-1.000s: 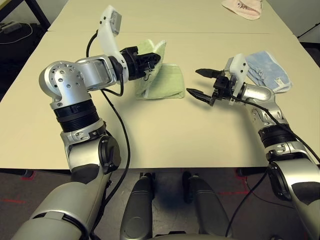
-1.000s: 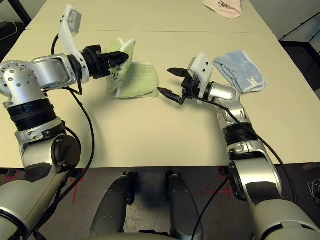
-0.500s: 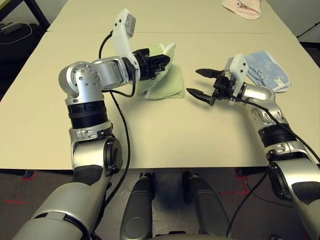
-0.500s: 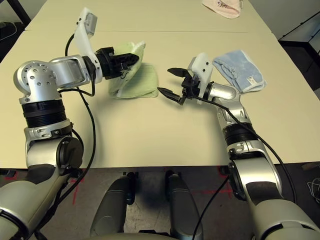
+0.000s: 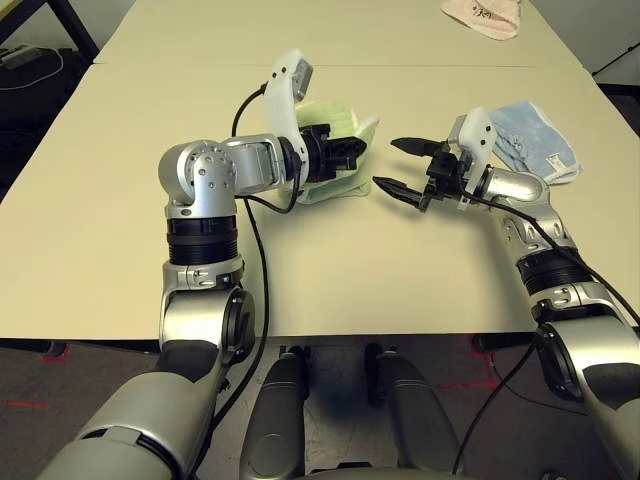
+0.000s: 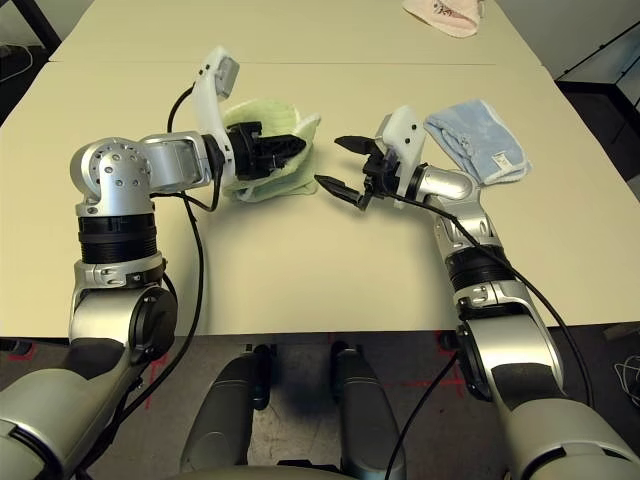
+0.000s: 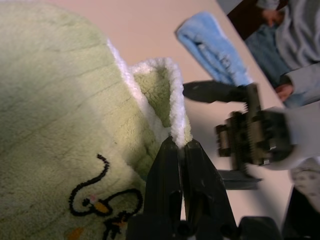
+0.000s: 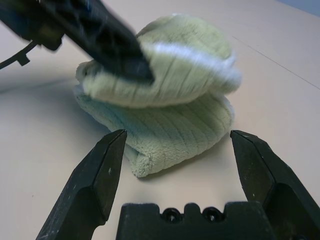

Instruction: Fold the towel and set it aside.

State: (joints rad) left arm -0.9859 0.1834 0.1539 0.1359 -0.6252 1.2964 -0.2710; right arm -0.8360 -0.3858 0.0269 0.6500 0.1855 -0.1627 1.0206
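Note:
The light green towel [image 5: 345, 170] lies near the table's middle, partly folded over itself. My left gripper [image 5: 358, 150] is shut on its white-edged corner [image 7: 176, 112] and holds that flap over the lower layer. A dark embroidered mark [image 7: 97, 200] shows on the cloth in the left wrist view. My right gripper [image 5: 400, 165] hovers just right of the towel, open and empty, with the folded towel [image 8: 165, 110] straight ahead between its fingers.
A light blue towel [image 5: 535, 140] lies behind my right forearm. A pink towel [image 5: 485, 15] sits at the far right of the back table. A seam [image 5: 150, 65] runs between the two tables. A person [image 7: 295, 45] sits beyond the table.
My left gripper has carried the towel's corner to the right, laying the flap over the rest of the towel. The right arm has stayed still.

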